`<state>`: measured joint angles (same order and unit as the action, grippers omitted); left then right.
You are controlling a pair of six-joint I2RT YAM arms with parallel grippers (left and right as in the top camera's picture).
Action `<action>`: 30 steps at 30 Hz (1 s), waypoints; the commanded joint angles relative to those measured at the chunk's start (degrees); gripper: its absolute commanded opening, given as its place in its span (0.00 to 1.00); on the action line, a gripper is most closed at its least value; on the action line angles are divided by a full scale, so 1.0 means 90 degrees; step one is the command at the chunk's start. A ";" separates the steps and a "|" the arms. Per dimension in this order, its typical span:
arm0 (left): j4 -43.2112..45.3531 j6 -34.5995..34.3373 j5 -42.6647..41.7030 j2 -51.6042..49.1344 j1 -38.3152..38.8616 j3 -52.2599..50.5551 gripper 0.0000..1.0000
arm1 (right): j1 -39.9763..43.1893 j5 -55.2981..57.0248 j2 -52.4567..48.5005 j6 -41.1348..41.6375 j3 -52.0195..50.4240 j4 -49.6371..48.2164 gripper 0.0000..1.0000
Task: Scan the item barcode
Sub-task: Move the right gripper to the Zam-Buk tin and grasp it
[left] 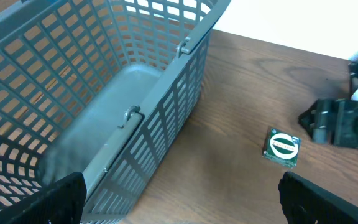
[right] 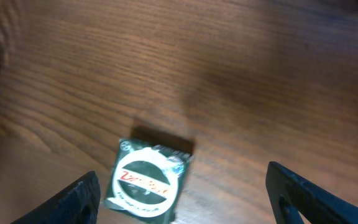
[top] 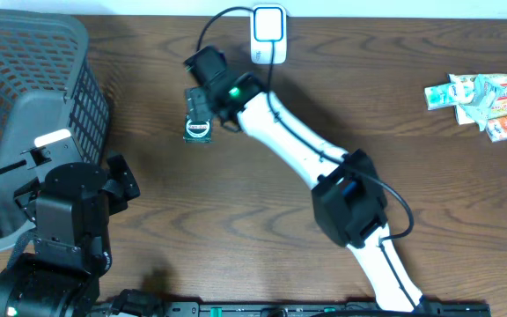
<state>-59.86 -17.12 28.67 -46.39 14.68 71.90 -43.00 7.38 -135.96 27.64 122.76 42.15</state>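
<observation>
Small green square packet with a round white label (right: 145, 182) lies flat on the dark wooden table (top: 429, 194), right of the grey plastic mesh basket (top: 25, 53) and near-left of the white scanner (top: 268, 31). Right gripper (right: 182, 177) is over it, fingers spread wide, gripping nothing. Left gripper (left: 180, 180) is by the basket, fully spread, empty.

Grey mesh basket (left: 166, 124) stands on the wooden table (left: 229, 186), at left. A small green packet (left: 283, 149) lies flat to its right, apart from it. Left gripper (left: 180, 180) is spread wide, holding nothing.
</observation>
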 commanded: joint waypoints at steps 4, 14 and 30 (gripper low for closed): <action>-0.0015 -0.0015 0.0056 -0.0002 -0.0015 0.0061 0.98 | -0.0466 0.1353 -0.0092 0.0942 0.0007 -0.0109 0.81; -0.0015 -0.0012 0.0053 -0.0002 -0.0015 0.0061 0.98 | -0.0578 0.0024 -0.0840 0.0996 0.0007 -0.0464 0.88; -0.0015 -0.0015 0.0056 -0.0002 -0.0015 0.0061 0.98 | -0.0600 0.0814 -0.1008 0.0993 0.0007 -0.0068 0.61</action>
<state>-59.86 -17.15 28.67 -46.39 14.68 71.90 -48.25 11.29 -144.97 36.05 122.65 40.73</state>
